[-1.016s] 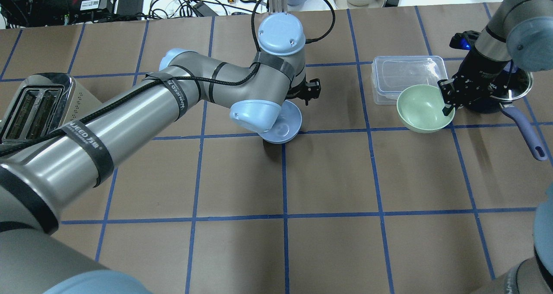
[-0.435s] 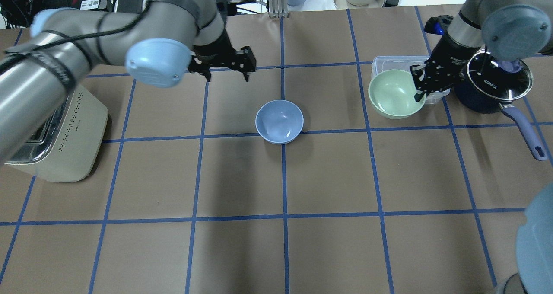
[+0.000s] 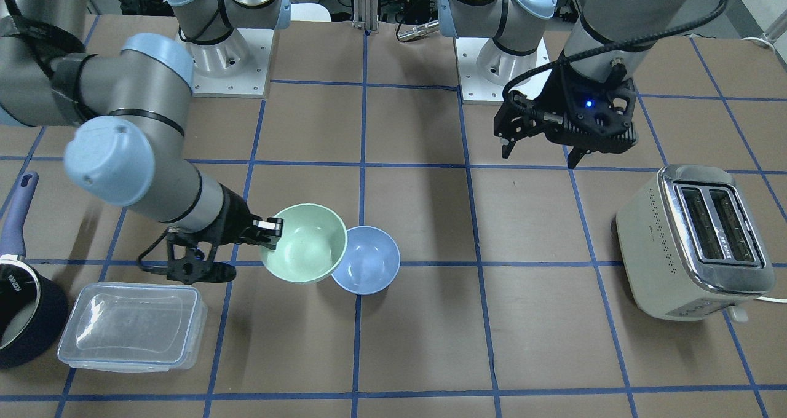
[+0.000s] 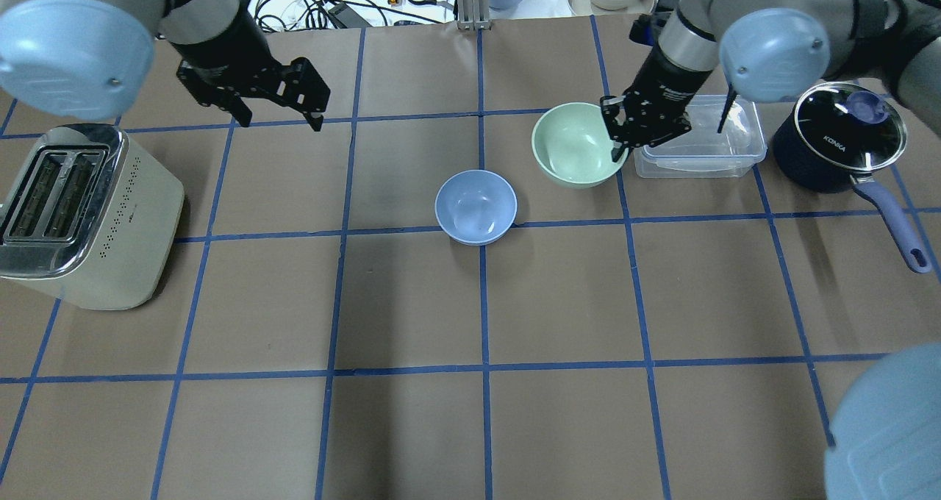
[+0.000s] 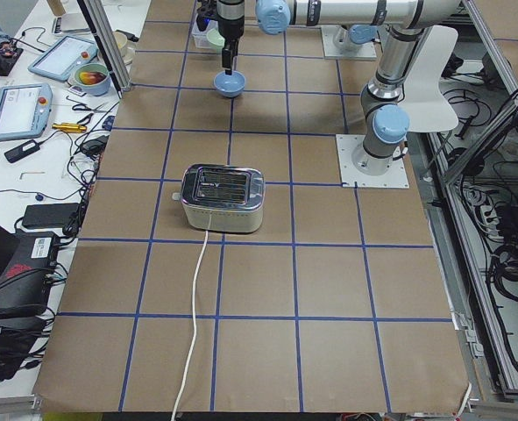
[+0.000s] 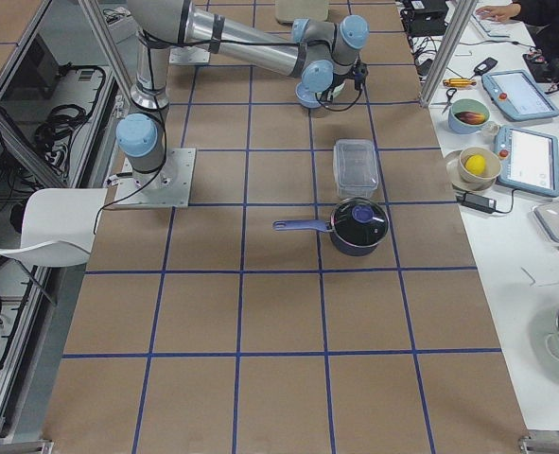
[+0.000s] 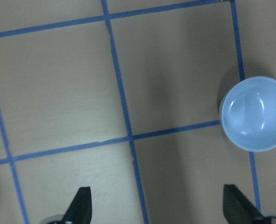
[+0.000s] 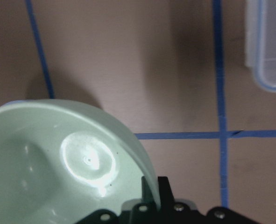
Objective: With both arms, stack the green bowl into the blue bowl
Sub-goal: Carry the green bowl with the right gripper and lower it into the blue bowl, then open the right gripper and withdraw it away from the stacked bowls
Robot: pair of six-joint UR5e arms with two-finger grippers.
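right gripper [image 4: 616, 145] pinches green bowl [image 4: 573, 143] rim, held up for carrying left to blue bowl [image 4: 476, 206]; left gripper [image 4: 278, 121] spread, empty, out of the way.

Even, bright light falls from above, so shadows on the table [image 4: 412, 301] are soft and short: a faint dark patch lies beside the blue bowl [image 7: 253, 114] in the left wrist view. Glare sits on the chrome top of the toaster [image 3: 688, 252] and shows as several white highlights inside the green bowl [image 8: 88, 161], which is close and slightly soft. Both wrist views are mildly blurred.
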